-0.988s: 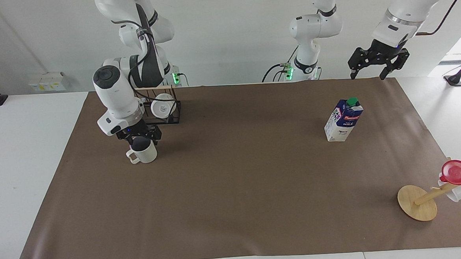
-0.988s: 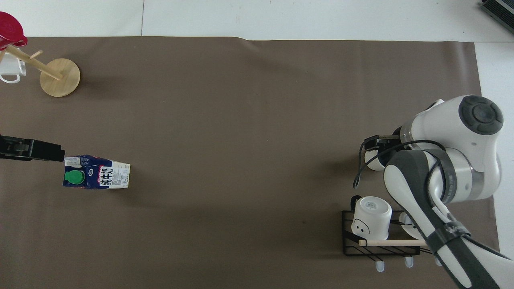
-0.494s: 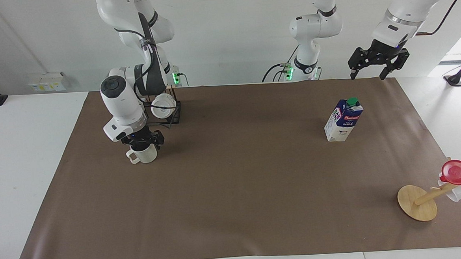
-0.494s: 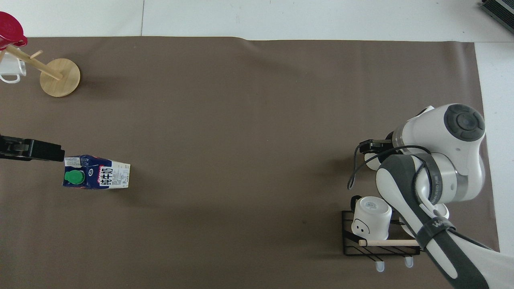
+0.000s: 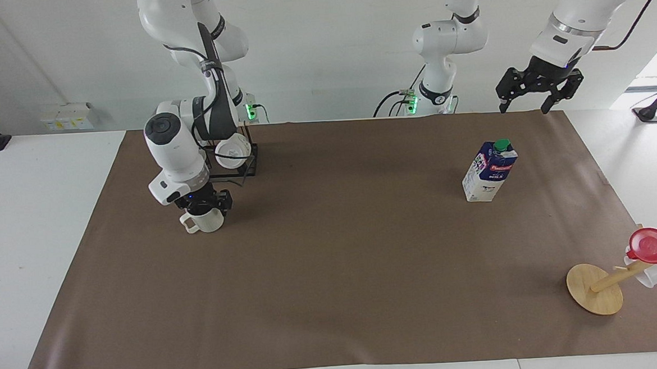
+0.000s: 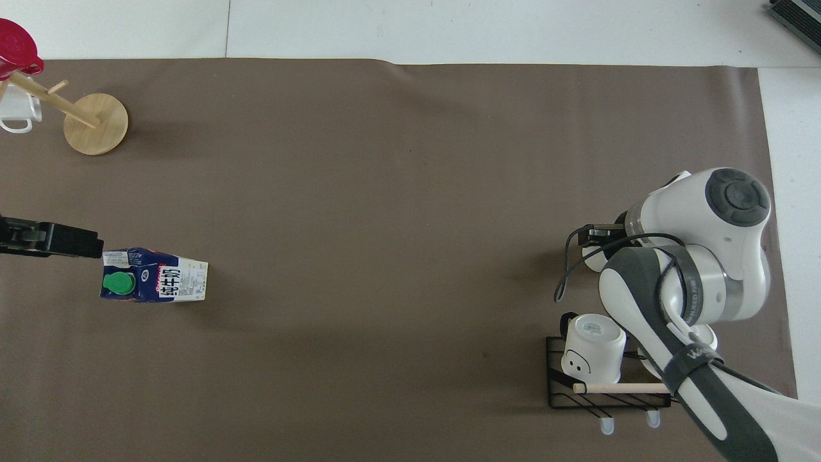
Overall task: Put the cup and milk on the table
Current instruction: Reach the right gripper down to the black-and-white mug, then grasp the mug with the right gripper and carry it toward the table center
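Starting at the robots' end: the black wire rack [image 5: 243, 166] with a glossy white mug [image 5: 232, 151] lying in it hasn't budged; just past it, farther out on the brown sheet [image 5: 338, 262], is where the action is. A second ago the right pincer [image 5: 203, 205] was hanging a bit above the cream cup [image 5: 206, 220] and you could see its dark inside; now it has dropped right onto the rim and covers the opening; the cup itself sits upright in the same spot, handle out toward the right arm's end of the desk [image 5: 38, 222]. I honestly cannot tell whether that pincer is clamped on the rim or not; my guess is a grab is in progress, so the cup is about to be shifted.

The left pincer [image 5: 529, 98] has not moved at all; it waits spread wide, high over the left arm's end of the desk, holding nothing. The milk carton [image 5: 490, 171] stands upright on the sheet below it, untouched, green cap on. Farthest out, the wooden mug tree [image 5: 595, 288] with the red cup [image 5: 655, 246] on top is as it was.
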Available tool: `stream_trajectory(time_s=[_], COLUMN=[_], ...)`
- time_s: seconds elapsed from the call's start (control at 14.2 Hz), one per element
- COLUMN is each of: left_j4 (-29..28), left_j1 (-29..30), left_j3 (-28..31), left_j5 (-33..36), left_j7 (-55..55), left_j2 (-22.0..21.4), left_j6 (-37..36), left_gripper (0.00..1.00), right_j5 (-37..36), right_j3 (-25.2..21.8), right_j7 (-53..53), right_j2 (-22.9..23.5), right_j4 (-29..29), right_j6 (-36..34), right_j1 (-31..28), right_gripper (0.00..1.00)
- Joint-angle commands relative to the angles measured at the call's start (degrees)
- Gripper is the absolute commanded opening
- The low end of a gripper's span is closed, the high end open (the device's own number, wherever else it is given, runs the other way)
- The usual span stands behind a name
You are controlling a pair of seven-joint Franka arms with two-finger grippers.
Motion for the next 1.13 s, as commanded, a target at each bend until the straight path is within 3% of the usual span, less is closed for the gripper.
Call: stream_trajectory(time_s=[0.0, 0.07, 0.56, 1.06], left_j4=[1.3, 1.3, 1.3, 1.5], left_j1=[-0.1, -0.1, -0.1, 1.7], left_j3=[0.3, 0.3, 0.3, 0.3], left_j5=[-0.2, -0.2, -0.2, -0.2], left_j7=[-0.3, -0.3, -0.3, -0.1], left_j2=[0.1, 0.1, 0.1, -0.1], left_j6=[-1.4, -1.4, -1.4, -1.3], left_gripper=[1.0, 1.0, 1.0, 1.0], right_j5=[0.5, 0.6, 3.5, 3.5], right_j3=[0.2, 0.2, 0.2, 0.2], right_j7=[1.1, 1.2, 2.8, 20.4], right_j2=[-0.4, -0.4, 1.0, 1.4], right_j4=[-0.9, -0.9, 1.4, 7.8], right_j6=[1.2, 1.3, 1.4, 0.5], right_j1=[-0.5, -0.5, -0.6, 4.5], right_gripper=[0.07, 0.0, 0.0, 0.0])
